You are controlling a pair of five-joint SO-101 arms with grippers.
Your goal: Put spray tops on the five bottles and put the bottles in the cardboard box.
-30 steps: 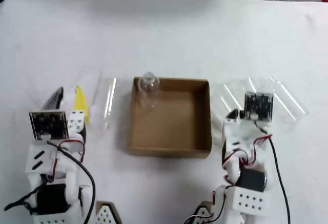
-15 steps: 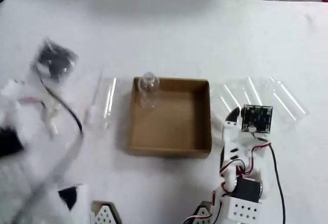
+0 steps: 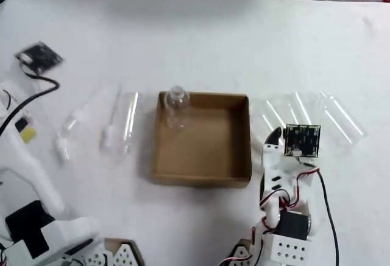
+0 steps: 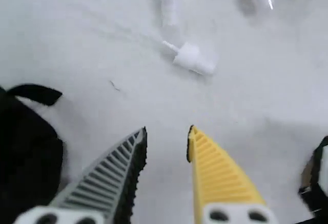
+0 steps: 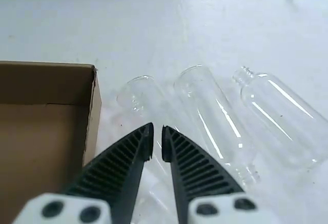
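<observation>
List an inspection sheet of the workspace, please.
Surface: white table.
Job's things: cardboard box mid-table, upright bottle in its far left corner; lying bottle and three spray tops left of box; three bottles lying right of it.
Clutter: nothing seen.
Claws: left claw open, empty, near a spray top; right claw barely open, empty, by the three bottles.
Cables: black cable on left arm; red and black wires on right arm.
Surroundings: dark area beyond far edge.
</observation>
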